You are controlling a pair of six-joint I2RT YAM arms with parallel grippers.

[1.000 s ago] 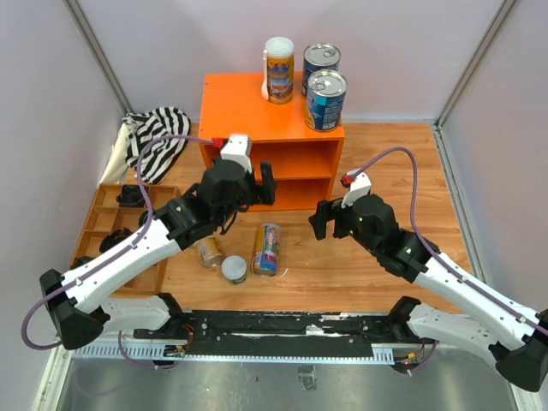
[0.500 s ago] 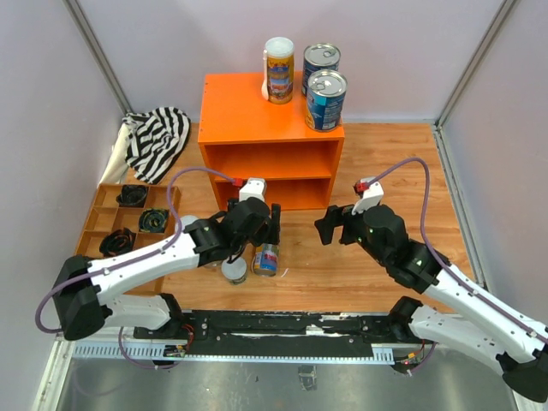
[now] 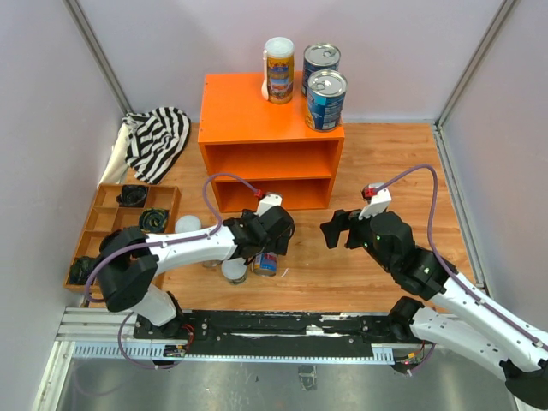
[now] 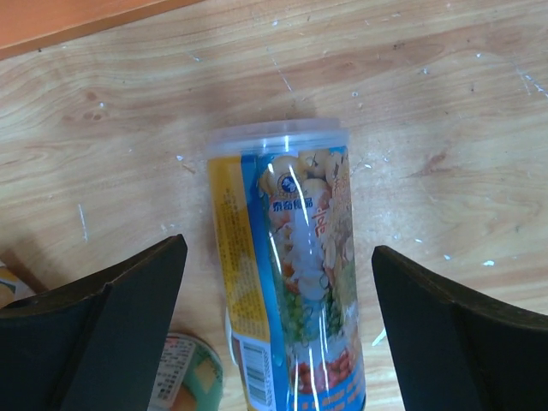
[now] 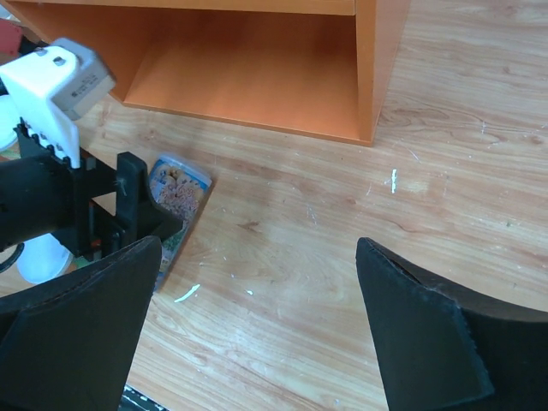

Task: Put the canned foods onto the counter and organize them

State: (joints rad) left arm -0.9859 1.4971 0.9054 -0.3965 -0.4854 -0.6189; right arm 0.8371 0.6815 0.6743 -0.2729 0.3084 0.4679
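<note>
Near edge: the left tool [image 4: 278,248] points down, low over the wooden desk [image 3: 390,163]. Its fingers [image 4: 111,317] are spread wide, one on each side of the lying slim can [image 4: 291,291]. Neither touches the can, so nothing is gripped.

The lying slim can has a yellow and blue label and lies on its side. Its lidded end points toward the orange shelf unit [image 3: 248,120].

Just beside its near end a small can [image 3: 234,270] stands upright, white lid up. A second small can [image 3: 208,257] lies mostly hidden under the left arm. One more white lid [image 3: 187,224] shows further left, next to the brown tray [image 3: 94,224].

The right tool [image 5: 257,248] hangs over bare wood to the right of the lying slim can, apart from it. Its fingers are wide apart and hold nothing.

Far side: the orange shelf unit stands at the back of the desk. On the middle of its top an upright slim can [image 3: 279,70] stands with two blue cans [image 3: 326,100] with silver tops close beside it.

A striped cloth [image 3: 158,137] lies left of the unit, behind the tray.
</note>
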